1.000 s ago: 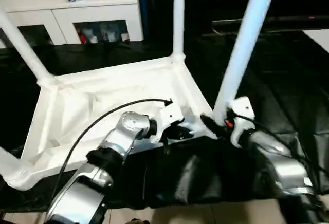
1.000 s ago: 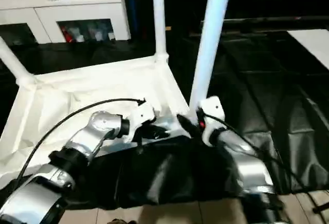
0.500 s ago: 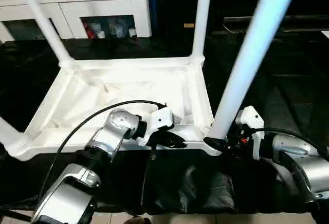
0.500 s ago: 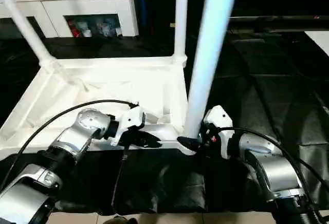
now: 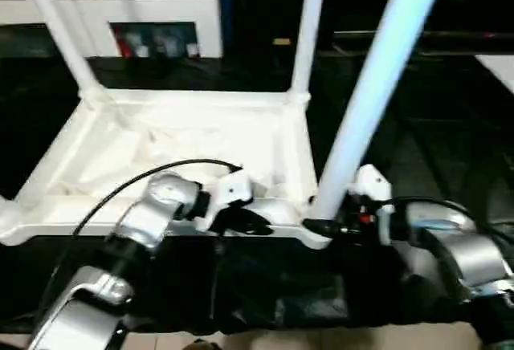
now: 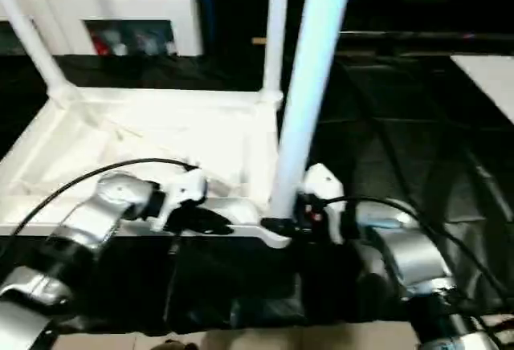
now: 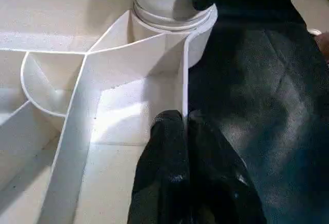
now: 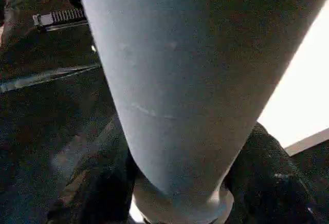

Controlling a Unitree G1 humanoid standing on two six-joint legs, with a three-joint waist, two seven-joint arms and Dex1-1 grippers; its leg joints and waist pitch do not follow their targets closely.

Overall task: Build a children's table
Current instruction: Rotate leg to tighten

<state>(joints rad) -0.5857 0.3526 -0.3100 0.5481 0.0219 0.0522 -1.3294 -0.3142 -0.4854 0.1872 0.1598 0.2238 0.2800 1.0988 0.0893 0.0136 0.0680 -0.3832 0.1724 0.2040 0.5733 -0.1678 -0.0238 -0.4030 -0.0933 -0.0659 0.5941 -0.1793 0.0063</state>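
The children's table [image 5: 177, 137] lies upside down on black sheeting [image 5: 418, 165], its ribbed underside facing up and its legs rising out of the corner sockets; the far-left leg [image 5: 60, 33] leans away from the left end effector, well apart from it; behind the table, far from both arms, stands a white cabinet [image 5: 120, 13] with shelf openings.

The left end effector [image 7: 182, 126] sits at the table's near rim [image 5: 161, 225], its two black fingers [image 7: 164, 147] pressed together on the thin upright wall of that rim, one finger inside the tabletop and one outside against the sheeting; it is clenched on the rim, with no gap showing between the fingers apart from the wall itself; a black cable [image 5: 136, 177] arcs from its white wrist housing back over the silver forearm; just beyond its fingertips, along the rim, lies the near-right corner socket [image 7: 172, 8].

The far-right leg [image 5: 305, 29] stands upright at the back corner, beyond and between the two end effectors.

The right end effector [image 5: 321, 225] is at that near-right socket, grasping the base of the near-right leg [image 5: 377, 77]; in the right wrist view the black fingers [image 8: 267, 183] sit on either side of the leg just above its collar, touching it; the leg rises tilted, leaning toward the right.
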